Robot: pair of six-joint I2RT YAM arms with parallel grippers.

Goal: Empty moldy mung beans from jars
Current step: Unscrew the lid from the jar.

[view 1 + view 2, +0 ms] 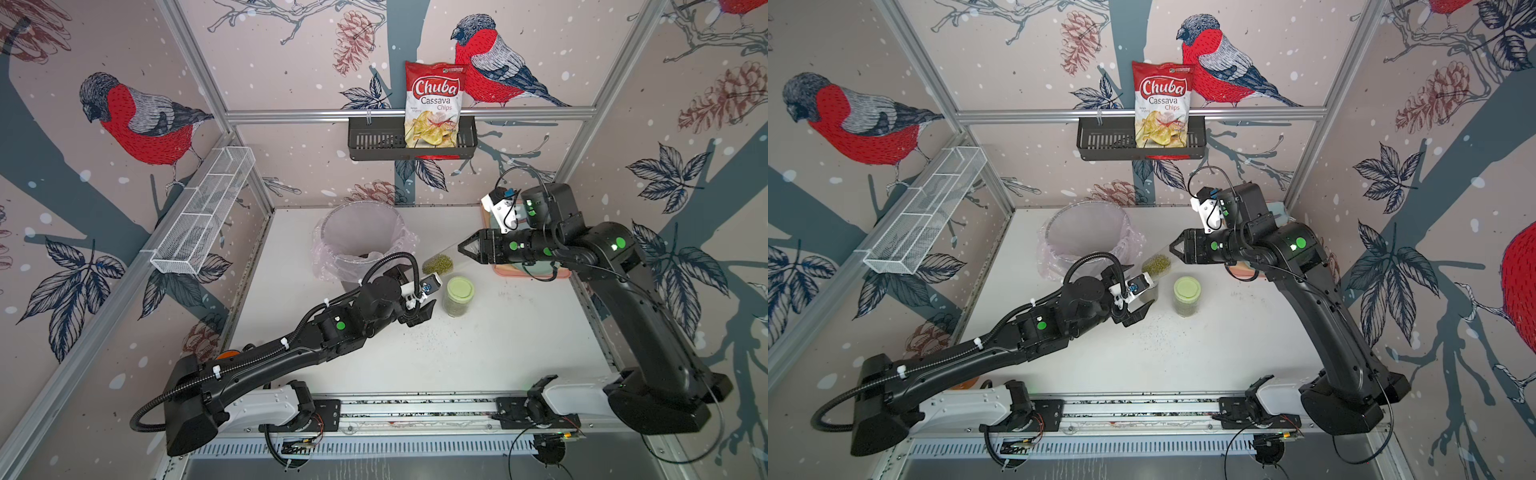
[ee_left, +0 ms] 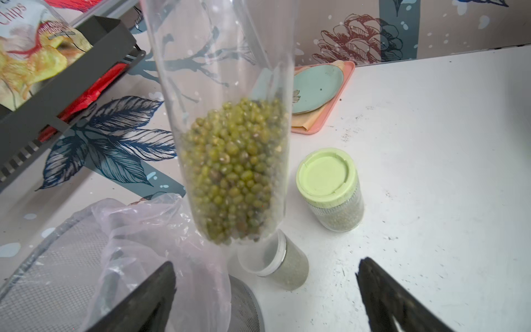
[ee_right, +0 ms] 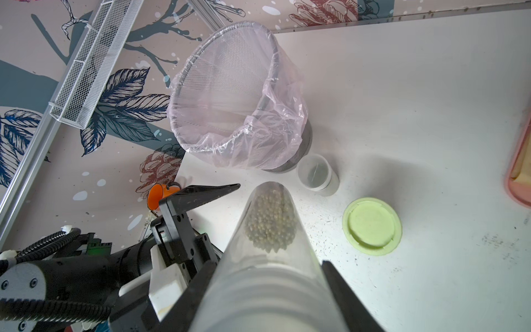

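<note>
My right gripper [image 1: 464,250] [image 3: 268,266] is shut on the threaded end of a tall clear tube jar [image 2: 218,57], which it holds tilted above the table. Mung beans [image 1: 438,264] [image 2: 232,172] [image 3: 270,227] fill the tube's far, lower end, next to the bin. My left gripper [image 1: 424,311] [image 2: 267,301] hangs open just below and in front of that end, with nothing between its fingers. A short clear jar [image 2: 275,264] [image 3: 317,175] stands by the bin's foot. The jar with the pale green lid [image 1: 459,295] [image 2: 330,189] stands to the right of it.
A mesh bin lined with a pinkish bag [image 1: 357,237] [image 3: 235,95] stands at the back left. A pink tray [image 1: 534,273] with a teal plate [image 2: 316,86] sits at the back right under my right arm. Dark specks litter the table. An orange cup [image 3: 156,195] is at the left edge.
</note>
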